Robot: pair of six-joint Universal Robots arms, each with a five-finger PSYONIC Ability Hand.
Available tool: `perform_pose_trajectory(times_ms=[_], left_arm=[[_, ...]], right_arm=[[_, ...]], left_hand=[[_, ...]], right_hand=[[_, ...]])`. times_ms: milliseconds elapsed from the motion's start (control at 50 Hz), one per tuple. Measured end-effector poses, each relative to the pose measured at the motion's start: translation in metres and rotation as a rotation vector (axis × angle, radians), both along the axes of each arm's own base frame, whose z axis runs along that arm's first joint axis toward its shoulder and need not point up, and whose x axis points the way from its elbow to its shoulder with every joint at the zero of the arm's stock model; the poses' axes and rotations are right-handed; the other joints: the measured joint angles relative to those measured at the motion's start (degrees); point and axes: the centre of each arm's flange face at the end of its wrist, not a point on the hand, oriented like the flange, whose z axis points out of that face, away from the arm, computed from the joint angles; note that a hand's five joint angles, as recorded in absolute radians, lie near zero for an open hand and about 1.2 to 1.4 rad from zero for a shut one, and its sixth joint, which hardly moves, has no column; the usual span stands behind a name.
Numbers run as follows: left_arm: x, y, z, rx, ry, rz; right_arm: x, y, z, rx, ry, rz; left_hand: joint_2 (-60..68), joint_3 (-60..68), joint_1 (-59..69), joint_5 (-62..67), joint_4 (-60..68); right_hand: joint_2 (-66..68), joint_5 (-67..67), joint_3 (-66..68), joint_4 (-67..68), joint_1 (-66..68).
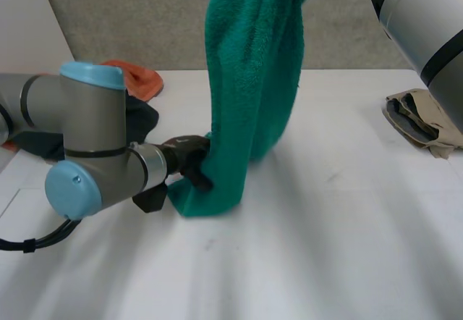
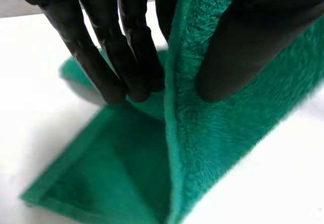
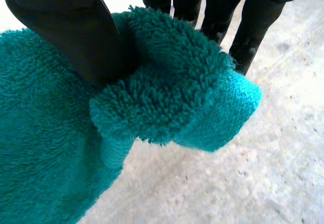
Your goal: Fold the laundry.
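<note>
My right hand [image 3: 66,24] pinches the fluffy teal terry towel [image 1: 249,81] at its top. Long axis vertical; the lower end rests left-centre on the white surface [image 1: 347,226], where my left hand [image 1: 188,159] pinches its edge.

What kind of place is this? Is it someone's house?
Likely a robot workroom, not a house: a white table by a grey floor, the left hand and right hand pinching a green towel, an orange cloth and a beige garment waiting.

Head camera looks down from behind; wrist cameras close; all share towel [image 1: 249,81].
</note>
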Motion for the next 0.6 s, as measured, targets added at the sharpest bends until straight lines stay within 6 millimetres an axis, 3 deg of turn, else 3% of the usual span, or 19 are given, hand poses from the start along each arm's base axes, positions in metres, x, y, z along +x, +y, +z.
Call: perform_pose_trajectory(times_ms=[60, 100, 120, 160, 200, 220, 260, 300, 400, 460, 500, 560, 600], left_arm=[[0.011, -0.009, 0.013, -0.026, -0.004, 0.071], [0.033, -0.020, 0.038, -0.113, -0.025, 0.145], [0.033, -0.020, 0.038, -0.113, -0.025, 0.145], [0.059, -0.026, 0.073, -0.247, -0.057, 0.206], [0.063, -0.026, 0.079, -0.274, -0.063, 0.213], [0.081, -0.023, 0.110, -0.413, -0.098, 0.238], [0.086, -0.021, 0.119, -0.461, -0.113, 0.243], [0.097, -0.016, 0.139, -0.586, -0.165, 0.248], [0.100, -0.027, 0.141, -0.685, -0.271, 0.244], [0.094, -0.045, 0.133, -0.711, -0.329, 0.244], [0.086, -0.059, 0.131, -0.738, -0.352, 0.245], [0.076, -0.072, 0.137, -0.794, -0.352, 0.252], [0.064, -0.081, 0.157, -0.889, -0.318, 0.273]], right_arm=[[-0.006, -0.013, -0.010, 0.018, 0.028, -0.040], [-0.016, -0.033, -0.030, 0.049, 0.090, -0.093], [-0.016, -0.033, -0.030, 0.049, 0.090, -0.093], [-0.029, -0.056, -0.057, 0.096, 0.178, -0.148], [-0.031, -0.060, -0.064, 0.109, 0.198, -0.157], [-0.042, -0.076, -0.095, 0.175, 0.290, -0.179], [-0.045, -0.079, -0.106, 0.200, 0.319, -0.182], [-0.053, -0.089, -0.146, 0.300, 0.424, -0.174], [-0.057, -0.100, -0.204, 0.433, 0.568, -0.147], [-0.054, -0.117, -0.220, 0.438, 0.586, -0.163], [-0.050, -0.134, -0.220, 0.405, 0.555, -0.195], [-0.044, -0.154, -0.209, 0.340, 0.484, -0.238], [-0.037, -0.176, -0.186, 0.238, 0.370, -0.282]], left_hand=[[0.9, 1.0, 0.0, 0.0, 1.0], [0.9, 1.0, 0.0, 0.0, 1.0], [0.9, 1.0, 0.0, 0.0, 1.0], [0.9, 1.0, 0.0, 0.0, 1.0], [0.9, 1.0, 0.0, 0.0, 1.0], [0.9, 1.0, 0.0, 0.0, 1.1], [0.9, 1.0, 0.0, 0.0, 1.1], [0.9, 1.0, 0.0, 0.0, 1.1], [1.1, 1.2, 0.0, 0.0, 1.1], [1.1, 1.2, 0.0, 0.0, 1.1], [1.1, 1.2, 0.0, 0.0, 1.1], [1.1, 1.2, 0.0, 0.0, 1.1], [1.1, 1.2, 0.0, 0.0, 1.1]], right_hand=[[0.0, 0.0, 0.0, 0.0, 0.0], [0.0, 0.8, 0.0, 0.0, 0.0], [0.0, 0.8, 0.0, 0.0, 0.0], [0.0, 0.8, 0.0, 0.0, 0.0], [0.0, 0.8, 0.0, 0.0, 0.0], [0.0, 0.8, 0.0, 0.0, 0.0], [0.0, 0.8, 0.0, 0.0, 0.0], [0.0, 0.8, 0.0, 0.0, 0.0], [0.0, 0.8, 0.0, 0.0, 0.0], [0.0, 1.7, 0.0, 0.0, 0.0], [0.0, 2.2, 0.0, 0.0, 0.0], [0.0, 2.3, 0.0, 0.0, 0.0], [0.0, 2.4, 0.0, 0.0, 0.0]])
